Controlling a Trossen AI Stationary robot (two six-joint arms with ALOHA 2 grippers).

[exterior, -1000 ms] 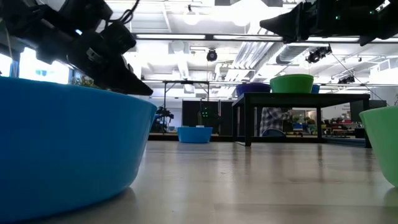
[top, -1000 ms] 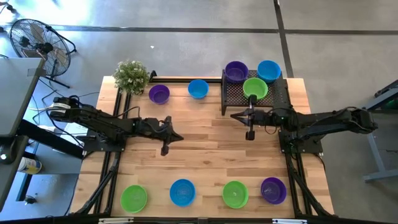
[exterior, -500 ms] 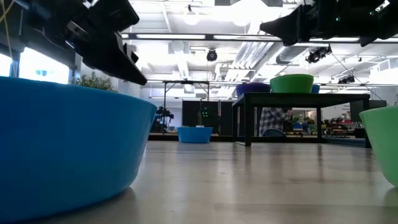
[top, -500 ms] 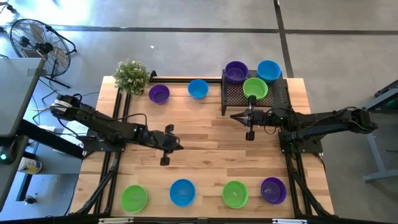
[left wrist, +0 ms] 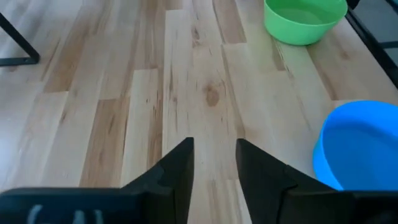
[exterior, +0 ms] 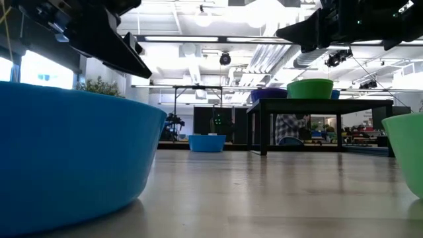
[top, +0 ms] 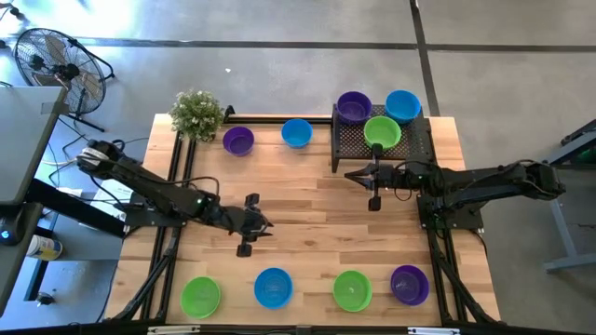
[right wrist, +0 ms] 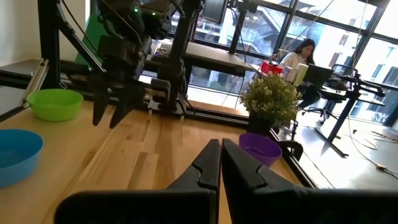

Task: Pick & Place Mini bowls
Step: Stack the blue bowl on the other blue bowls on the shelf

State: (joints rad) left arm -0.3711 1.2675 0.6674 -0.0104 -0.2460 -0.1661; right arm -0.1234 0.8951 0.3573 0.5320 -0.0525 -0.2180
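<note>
A blue mini bowl (exterior: 73, 155) fills the low view's left side, cut off by the frame; a green bowl (exterior: 406, 149) is clipped at right, and the blue bowl (left wrist: 360, 146) in the left wrist view likewise.

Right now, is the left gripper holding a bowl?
No. In the left wrist view the left gripper shows only bare table between its parted fingers; the blue bowl sits beside it.

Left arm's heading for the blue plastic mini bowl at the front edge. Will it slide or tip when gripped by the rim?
The blue plastic mini bowl looks thin-walled and empty, so probably light and apt to skid on the smooth wooden table. Its low, wide shape suggests sliding before tipping. The left gripper is open, holding nothing.
</note>
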